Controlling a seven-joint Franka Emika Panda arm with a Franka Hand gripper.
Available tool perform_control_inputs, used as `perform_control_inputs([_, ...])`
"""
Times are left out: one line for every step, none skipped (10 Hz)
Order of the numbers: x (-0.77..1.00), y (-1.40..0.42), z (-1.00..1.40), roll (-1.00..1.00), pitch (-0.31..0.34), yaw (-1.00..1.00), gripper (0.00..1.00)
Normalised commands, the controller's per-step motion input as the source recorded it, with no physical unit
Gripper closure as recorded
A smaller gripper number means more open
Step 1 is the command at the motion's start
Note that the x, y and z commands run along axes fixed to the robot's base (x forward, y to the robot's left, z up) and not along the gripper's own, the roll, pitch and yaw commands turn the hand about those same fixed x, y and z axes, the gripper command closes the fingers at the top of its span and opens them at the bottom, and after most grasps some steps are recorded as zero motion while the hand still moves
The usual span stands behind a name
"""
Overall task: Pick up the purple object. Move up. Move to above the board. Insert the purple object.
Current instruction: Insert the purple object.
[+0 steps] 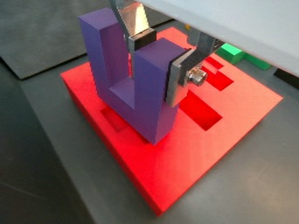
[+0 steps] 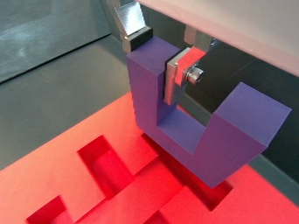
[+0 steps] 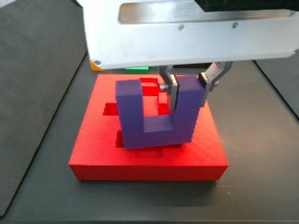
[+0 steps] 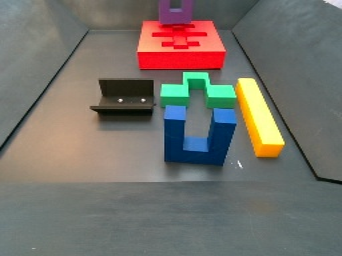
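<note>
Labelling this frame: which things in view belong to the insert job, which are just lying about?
In the job:
- purple object, held by one prong
- board, under it
- tool, over the board, shut on that prong

Lying about:
- blue U-shaped block
- green notched block
- yellow bar
- fixture

the gripper [image 1: 158,54] hangs over the board [image 1: 222,140], its two flat silver fingers pointing down and clamped on one upright prong of the purple object [image 1: 131,74]. in both wrist views one finger [image 2: 184,77] lies flat against the prong's face, its dark pad pressed to the plastic, with a screw head showing on the plate; the opposite finger [image 2: 128,24] sits on the prong's far side. in a side view the gripper [image 3: 188,83] shows beneath the pale wrist housing [image 3: 187,31], the fingers gripping the prong near its top. the wrist stands upright above the block.
</note>
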Motion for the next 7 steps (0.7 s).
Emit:
perform_control_inputs([0.07,0.25,0.0,0.22,0.074,-0.06,1.0])
perform_control_inputs([0.06,0.03,0.0,0.24,0.08,-0.06,1.0])
perform_control_inputs([0.0,-0.1,-0.01,0.21,0.086,-0.13,1.0])
perform_control_inputs([-0.07,-0.15,0.05,0.09,0.03,-0.14,1.0])
perform_control_inputs([-0.23,-0.15,0.16,0.07,0.0,-0.22,1.0])
perform_control_inputs([-0.17,-0.19,0.09,0.13,0.0,-0.22,1.0])
perform_control_inputs([-0.09,-0.19,0.0,0.1,0.0,-0.13,1.0])
